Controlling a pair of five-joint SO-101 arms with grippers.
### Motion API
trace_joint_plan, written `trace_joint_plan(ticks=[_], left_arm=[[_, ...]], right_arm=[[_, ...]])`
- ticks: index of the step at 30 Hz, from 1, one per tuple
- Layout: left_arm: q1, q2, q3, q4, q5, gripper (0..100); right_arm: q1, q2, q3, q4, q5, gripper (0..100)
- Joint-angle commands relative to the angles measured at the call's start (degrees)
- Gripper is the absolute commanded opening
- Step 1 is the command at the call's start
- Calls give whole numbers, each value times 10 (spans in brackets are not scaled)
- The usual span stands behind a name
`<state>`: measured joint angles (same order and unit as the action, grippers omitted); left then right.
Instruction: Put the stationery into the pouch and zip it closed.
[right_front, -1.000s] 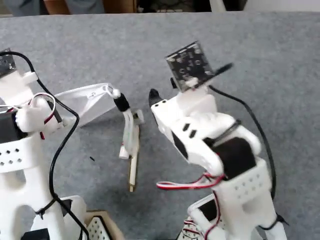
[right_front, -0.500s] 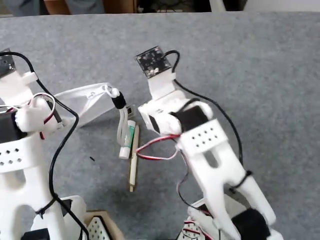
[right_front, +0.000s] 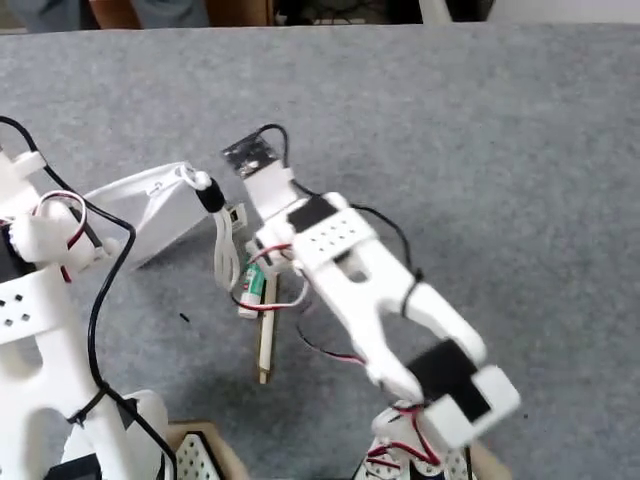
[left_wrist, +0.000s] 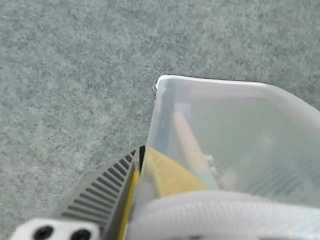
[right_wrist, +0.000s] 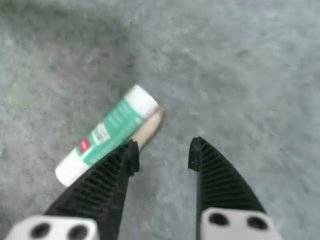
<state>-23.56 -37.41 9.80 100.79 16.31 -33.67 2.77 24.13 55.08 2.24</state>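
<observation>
The main risk is in the pick-up. The right gripper (right_wrist: 163, 145) hangs above the table (right_front: 500, 150) with its jaws apart and nothing between them. The glue stick (right_wrist: 107, 135) sits off to one side of the gap, beyond one jaw tip and not centred between the two. If the jaws close from here, they would likely catch only the rounded end or nudge the tube. Since it is a smooth cylinder, it could roll away across the grey cloth. The wooden pencil (right_wrist: 152, 125) touches the glue stick and partly runs under it, so a careless grab could take both at a slant or flick one aside. A second risk is the pouch (right_front: 150, 205). The left gripper (right_front: 207, 190) is clamped on its edge and holds it up off the table, towards the left edge. The thin film may sag or fold the mouth closed before anything reaches it.

The glue stick is white with a green label and lies left of the table's middle, just beside the pouch's raised corner. The pencil is pale, bare wood pointing towards the near edge. The pouch is translucent white with a zip line along one side. Faint pale shapes show through it, and I cannot tell whether they are inside it or behind it.
</observation>
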Motion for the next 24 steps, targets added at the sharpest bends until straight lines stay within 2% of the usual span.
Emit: trace_joint_plan(ticks=[1, 12, 24], left_arm=[[-7, -3, 0, -1, 7, 28], [-7, -3, -3, -1, 7, 29], [-7, -3, -3, -2, 7, 29]], right_arm=[[-8, 52, -73, -7, -39, 181], [-9, 188, -213, 3, -44, 180], [-40, 275, -356, 196, -45, 180]])
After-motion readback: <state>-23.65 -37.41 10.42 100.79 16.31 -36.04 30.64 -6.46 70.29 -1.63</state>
